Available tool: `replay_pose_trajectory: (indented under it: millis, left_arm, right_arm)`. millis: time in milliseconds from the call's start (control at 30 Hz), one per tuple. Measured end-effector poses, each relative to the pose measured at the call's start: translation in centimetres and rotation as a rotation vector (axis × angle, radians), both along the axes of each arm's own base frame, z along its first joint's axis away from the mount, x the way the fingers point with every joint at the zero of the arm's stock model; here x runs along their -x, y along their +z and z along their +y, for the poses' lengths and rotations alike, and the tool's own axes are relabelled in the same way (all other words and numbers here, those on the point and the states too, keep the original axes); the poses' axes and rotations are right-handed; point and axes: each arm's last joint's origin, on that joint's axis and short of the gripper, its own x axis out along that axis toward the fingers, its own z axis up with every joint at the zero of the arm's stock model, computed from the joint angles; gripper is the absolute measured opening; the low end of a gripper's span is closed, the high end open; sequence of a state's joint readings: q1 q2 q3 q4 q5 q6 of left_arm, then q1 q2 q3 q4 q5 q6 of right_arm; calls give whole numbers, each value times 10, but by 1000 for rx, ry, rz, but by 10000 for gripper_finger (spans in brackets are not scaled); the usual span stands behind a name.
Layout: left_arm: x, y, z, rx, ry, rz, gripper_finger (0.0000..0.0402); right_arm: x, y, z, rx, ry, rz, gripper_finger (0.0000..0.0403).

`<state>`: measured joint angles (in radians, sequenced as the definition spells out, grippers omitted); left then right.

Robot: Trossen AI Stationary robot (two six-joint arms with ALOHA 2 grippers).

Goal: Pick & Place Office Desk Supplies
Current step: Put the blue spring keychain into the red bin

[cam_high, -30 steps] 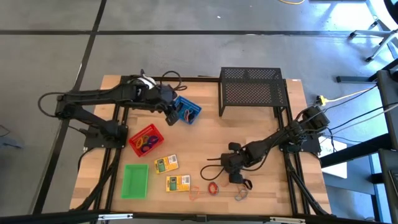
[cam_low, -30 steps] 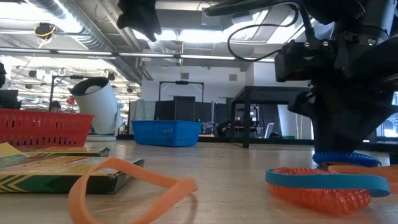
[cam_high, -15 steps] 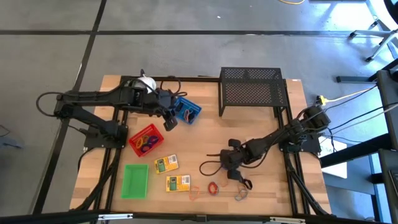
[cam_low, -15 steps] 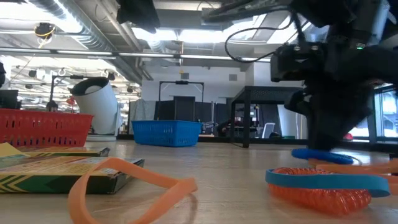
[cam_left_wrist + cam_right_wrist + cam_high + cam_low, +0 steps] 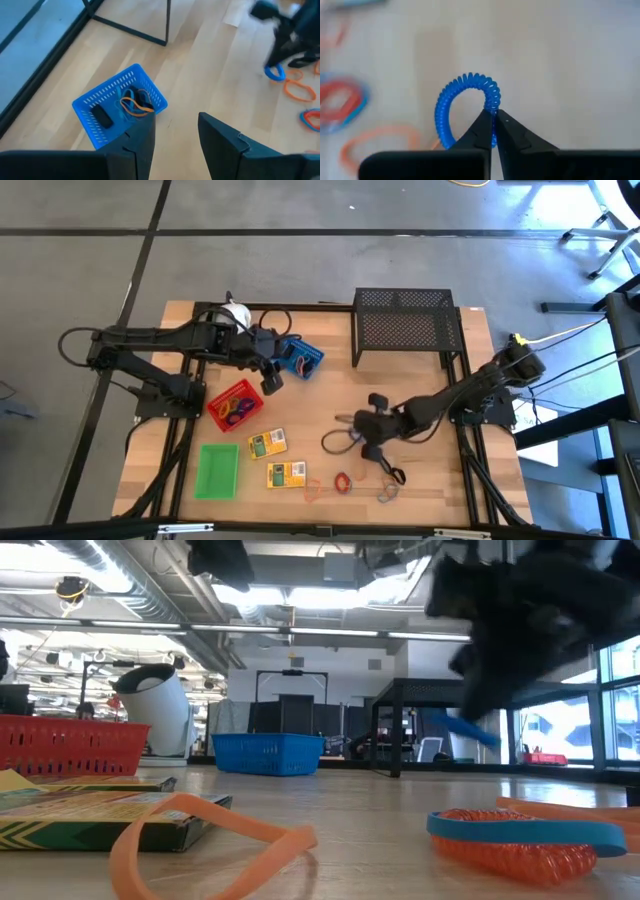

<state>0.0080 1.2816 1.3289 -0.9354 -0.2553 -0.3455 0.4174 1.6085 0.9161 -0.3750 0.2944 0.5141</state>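
My right gripper (image 5: 368, 448) is shut on a blue spiral loop (image 5: 467, 107) above the table's near right part; the low view shows the loop (image 5: 470, 728) in the air. My left gripper (image 5: 270, 382) hovers open between the blue tray (image 5: 300, 357) and the red tray (image 5: 236, 405), holding nothing. The blue tray (image 5: 120, 112) holds black and orange loops. A green tray (image 5: 218, 470) and two yellow-green boxes (image 5: 267, 443) (image 5: 286, 474) lie flat near the front left. Loose loops (image 5: 343, 480) lie on the wood near the front edge. My right gripper pinches one spot of the blue loop's coil (image 5: 493, 107) between its two fingertips. The fingers slant down from the table's right side. The loop's ring stands out beyond the fingertips, lifted clear of the table.
A black wire-mesh rack (image 5: 405, 325) stands at the far right and a white round object (image 5: 235, 311) at the far left. Orange and red loops (image 5: 520, 840) and an orange band (image 5: 200, 830) lie near the front edge. A thin dark loop (image 5: 335, 443) of the arm's cable hangs left of my right gripper.
My right gripper has risen and tipped, taking the blue spiral loop with it. The loop lay flat on the table under the gripper a second ago and now hangs clear of the wood.
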Motion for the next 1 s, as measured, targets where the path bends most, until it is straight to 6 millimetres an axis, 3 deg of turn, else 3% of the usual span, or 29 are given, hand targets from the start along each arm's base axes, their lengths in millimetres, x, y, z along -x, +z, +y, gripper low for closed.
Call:
replay_pose_trajectory:
  millis: [367, 700, 1000]
  left_arm:
    - [-6, 1, -9, -51, -114, -14, 161]
    - [-27, 24, -13, -47, -240, -324, 208]
    - [-49, 34, -14, -100, -283, -523, 212]
  right_arm:
    - [-8, 68, -51, 174, -206, -395, 11]
    - [-32, 111, -81, 325, -188, -790, 11]
    - [-35, 132, -88, 474, -72, -945, 11]
